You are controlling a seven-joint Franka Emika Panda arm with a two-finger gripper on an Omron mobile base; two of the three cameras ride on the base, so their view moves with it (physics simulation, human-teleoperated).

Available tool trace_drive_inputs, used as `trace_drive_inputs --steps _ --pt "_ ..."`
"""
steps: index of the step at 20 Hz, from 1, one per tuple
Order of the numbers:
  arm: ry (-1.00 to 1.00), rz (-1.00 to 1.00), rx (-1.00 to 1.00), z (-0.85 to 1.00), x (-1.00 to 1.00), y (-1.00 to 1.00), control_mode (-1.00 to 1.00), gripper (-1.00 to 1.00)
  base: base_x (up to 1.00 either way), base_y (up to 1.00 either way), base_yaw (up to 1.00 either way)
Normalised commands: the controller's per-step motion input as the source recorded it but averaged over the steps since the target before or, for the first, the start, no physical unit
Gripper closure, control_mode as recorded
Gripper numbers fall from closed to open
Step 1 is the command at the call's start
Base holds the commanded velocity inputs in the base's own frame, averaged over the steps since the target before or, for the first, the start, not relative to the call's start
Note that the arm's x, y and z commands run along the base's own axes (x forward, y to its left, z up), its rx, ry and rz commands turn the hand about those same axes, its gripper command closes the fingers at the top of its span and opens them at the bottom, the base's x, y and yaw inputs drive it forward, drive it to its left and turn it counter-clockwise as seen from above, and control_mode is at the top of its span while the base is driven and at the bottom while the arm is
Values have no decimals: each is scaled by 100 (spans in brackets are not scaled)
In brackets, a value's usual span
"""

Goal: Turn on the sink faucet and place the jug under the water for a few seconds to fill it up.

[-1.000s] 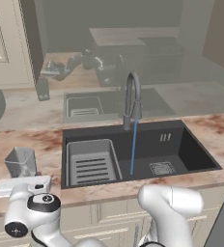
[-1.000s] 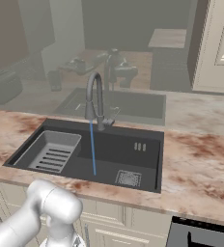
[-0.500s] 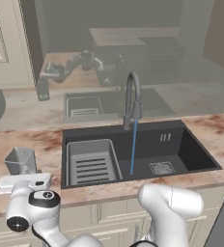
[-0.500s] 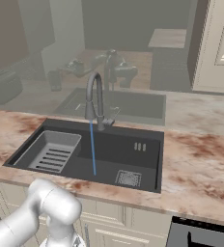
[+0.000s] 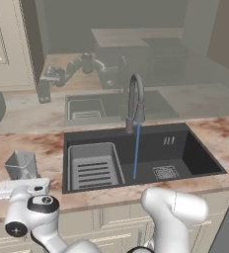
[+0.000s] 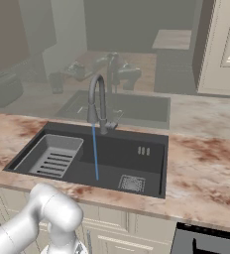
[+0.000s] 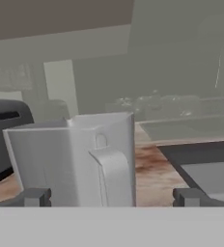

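Tap running, gripper spread wide around the jug on the counter.

Water (image 5: pixel 136 150) is falling in a thin blue line from the faucet (image 5: pixel 134 102) into the black sink (image 5: pixel 195 157), landing between the ribbed rack (image 5: pixel 93 166) and the drain grate (image 5: pixel 165 172). The jug (image 5: pixel 20 164) is standing upright on the marbled counter (image 5: pixel 50 148) to the left of the sink, just beyond the robot's hand. In the hand view the gripper (image 7: pixel 111 196) is sitting with its fingertips (image 7: pixel 35 197) well apart, the jug (image 7: pixel 75 161) rising between them, handle facing the camera; whether the tips are touching it cannot be told.
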Motion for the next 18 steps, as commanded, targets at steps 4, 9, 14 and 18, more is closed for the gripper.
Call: trace_drive_inputs --steps 4,9,14,18 --pt "0 0 0 -12 0 0 -100 100 0 0 0" --pt "0 0 0 -9 11 0 -100 100 0 0 0" --pt "0 1 0 -1 25 0 -100 100 0 0 0" --pt "-1 0 1 0 9 0 -100 100 0 0 0"
